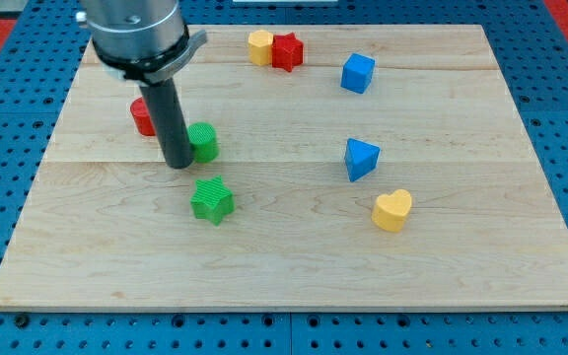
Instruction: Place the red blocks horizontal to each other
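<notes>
1. Worktop (294,276): pale wooden board on a blue pegboard, near edge at the view's bottom.
2. Yellow heart (392,210) nearest, at the view's lower right.
3. Green star (212,200) left of centre, just below my tip.
4. Blue triangular block (361,159) above the yellow heart, near it, not touching.
5. My tip (178,164) on the board, just left of the green round block (204,142), touching or almost touching it; cannot tell which.
6. Tool is a plain dark rod, no jaws, so nothing to open or close and nothing gripped.
7. Red block (142,116), shape unclear, partly hidden behind the rod on its left.
8. Blue cube (358,73) far right, well apart from the rest.
9. Red star (287,51) at the far edge, touching the yellow block (260,46) on its left.
10. Two reds well apart: star sits farther back and to the view's right.
</notes>
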